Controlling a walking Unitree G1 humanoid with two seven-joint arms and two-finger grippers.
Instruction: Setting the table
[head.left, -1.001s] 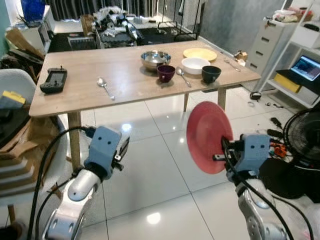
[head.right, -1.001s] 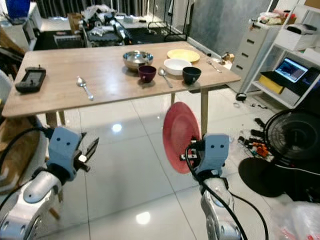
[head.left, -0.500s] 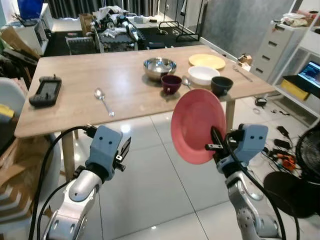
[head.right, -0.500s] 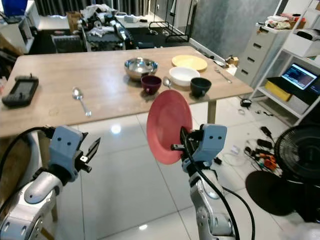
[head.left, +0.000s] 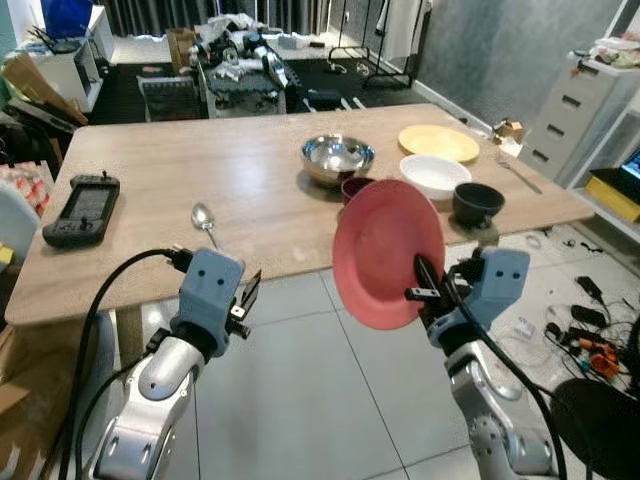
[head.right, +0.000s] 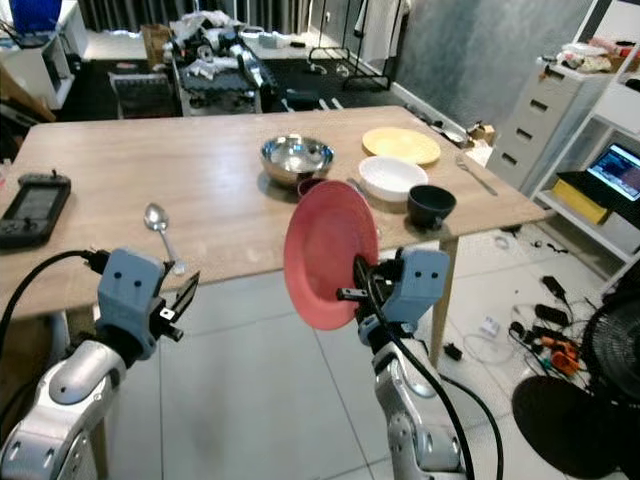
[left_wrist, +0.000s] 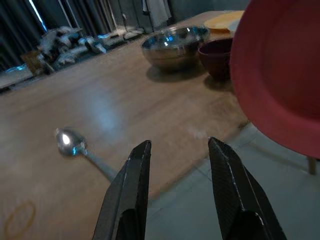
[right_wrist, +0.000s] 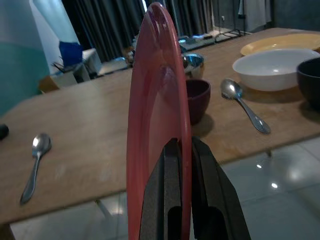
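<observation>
Left eye view, from the robot's left across to its right: a black handheld device (head.left: 80, 205) lies near the left end of the wooden table (head.left: 250, 170), and a spoon (head.left: 205, 220) rests further in, close to the near edge. Below that edge the left gripper (head.left: 247, 297) hangs over the tiled floor (head.left: 300, 400), its two black fingers (left_wrist: 131, 192) parted with nothing between them; in the left wrist view the gap frames the table edge, with the spoon lying beyond it.

Toward the middle of the table stands a steel bowl (head.left: 337, 158), and just in front of it a dark maroon bowl (right_wrist: 196, 99), partly hidden behind the red plate (head.left: 385, 250). The right gripper (head.left: 428, 290) holds this plate on edge, roughly upright, in front of the table's near edge and above the floor. In the right wrist view the plate's rim runs straight down into the jaws, which are closed narrowly on its lower rim, one finger against each face.

Further right on the table are a second spoon (right_wrist: 242, 104), a white bowl (head.left: 434, 175), a yellow plate (head.left: 438, 142) behind it, a black bowl (head.left: 477, 203) near the front corner, and a fork (head.left: 517, 172) toward the far right end. A white drawer unit (head.left: 580, 120) stands beyond the table.
</observation>
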